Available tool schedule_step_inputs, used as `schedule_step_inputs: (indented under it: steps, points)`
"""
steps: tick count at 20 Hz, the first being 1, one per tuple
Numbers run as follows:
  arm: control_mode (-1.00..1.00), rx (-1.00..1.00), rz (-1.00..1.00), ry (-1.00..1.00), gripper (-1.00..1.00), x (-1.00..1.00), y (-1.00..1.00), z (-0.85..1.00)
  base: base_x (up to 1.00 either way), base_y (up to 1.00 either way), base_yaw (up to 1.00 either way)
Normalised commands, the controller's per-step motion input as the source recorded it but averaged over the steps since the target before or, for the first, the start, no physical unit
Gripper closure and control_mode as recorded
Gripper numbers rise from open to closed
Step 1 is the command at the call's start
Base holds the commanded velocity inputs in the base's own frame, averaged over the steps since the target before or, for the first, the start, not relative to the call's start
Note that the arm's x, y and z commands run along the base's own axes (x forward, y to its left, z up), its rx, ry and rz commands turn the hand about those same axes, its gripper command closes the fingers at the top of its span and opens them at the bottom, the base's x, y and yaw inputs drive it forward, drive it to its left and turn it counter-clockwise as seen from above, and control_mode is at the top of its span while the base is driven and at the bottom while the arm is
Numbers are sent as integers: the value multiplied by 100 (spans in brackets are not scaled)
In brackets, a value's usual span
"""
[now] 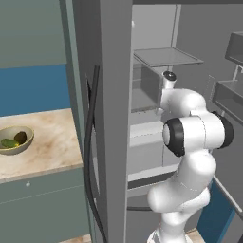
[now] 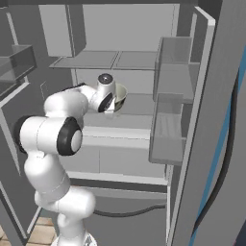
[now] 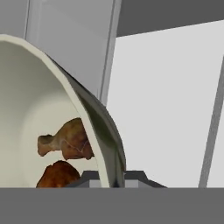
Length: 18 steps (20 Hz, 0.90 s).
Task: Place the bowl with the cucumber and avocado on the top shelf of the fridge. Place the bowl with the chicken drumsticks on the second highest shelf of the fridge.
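The gripper (image 3: 109,178) is pinched narrow on the rim of the bowl with the chicken drumsticks (image 3: 48,109), one finger inside the wall and one outside. In the hand view the chicken drumsticks (image 3: 65,142) lie in the bottom of it. The right base view shows that bowl (image 2: 119,97) inside the open fridge (image 2: 144,29), at the level of the second shelf, one below the top shelf (image 2: 103,60); whether it rests on the shelf or is held just above it cannot be told.

So the drumstick half looks close to done: bowl at the right shelf, not yet released. The other half is untouched: the bowl with the cucumber and avocado (image 1: 15,139) sits on the bench (image 1: 52,142), well left of the fridge, and the top shelf (image 1: 166,57) has no bowl on it.

Bench top is pale marble-look, over grey-green cabinet fronts, with a blue wall behind. Fridge interior is pale grey, door bins to the right, a dark curved handle (image 1: 90,156) on the door edge.
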Motion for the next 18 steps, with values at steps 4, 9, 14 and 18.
schedule_step_inputs:
  steps: [4,9,14,18]
  points:
    - [-100,-7,0,0,100,90,0,-50,0,0,0]
    - [-100,-6,0,0,100,57,1,-21,0,0,0]
    - [-100,-1,-1,0,-100,6,5,0,0,0,0]
    - [-100,0,0,-13,-100,-89,0,0,0,0,0]
